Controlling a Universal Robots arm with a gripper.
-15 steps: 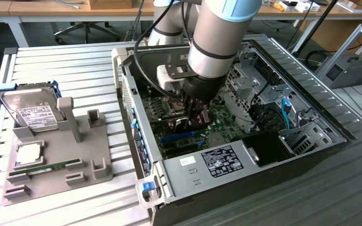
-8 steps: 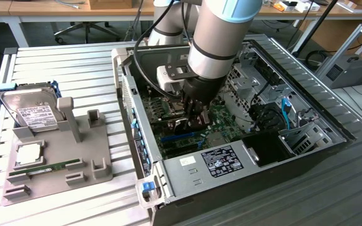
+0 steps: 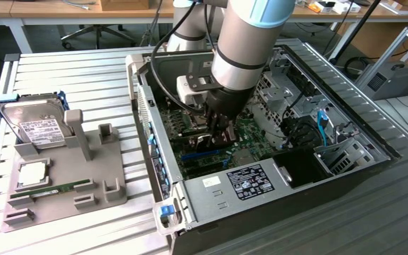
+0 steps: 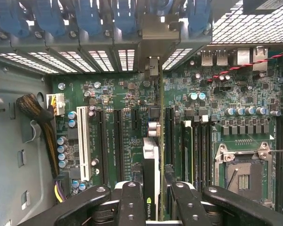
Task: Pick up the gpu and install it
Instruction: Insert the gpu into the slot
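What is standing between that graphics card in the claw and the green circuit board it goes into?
Nothing visible. The claw grips the thin dark card with its silver metal bracket edge-on, close over the green motherboard, with no part crossing between them.

Table (image 3: 69, 69) of ribbed, brushed bare metal; case (image 3: 214, 204) dull silver sheet metal; holder (image 3: 69, 175) matt grey plastic; drive (image 3: 37, 125) shiny metal, paper label; gripper (image 4: 155, 187) matt black; gpu (image 4: 151, 200) dark, metal bracket; board (image 4: 113, 94) glossy green

Arm (image 3: 241, 50): silver-grey tubular link, pale blue joint cap, black band, black cable (image 3: 154, 69) alongside. Gripper (image 4: 155, 195): black, round screws on fingers (image 4: 130, 203).
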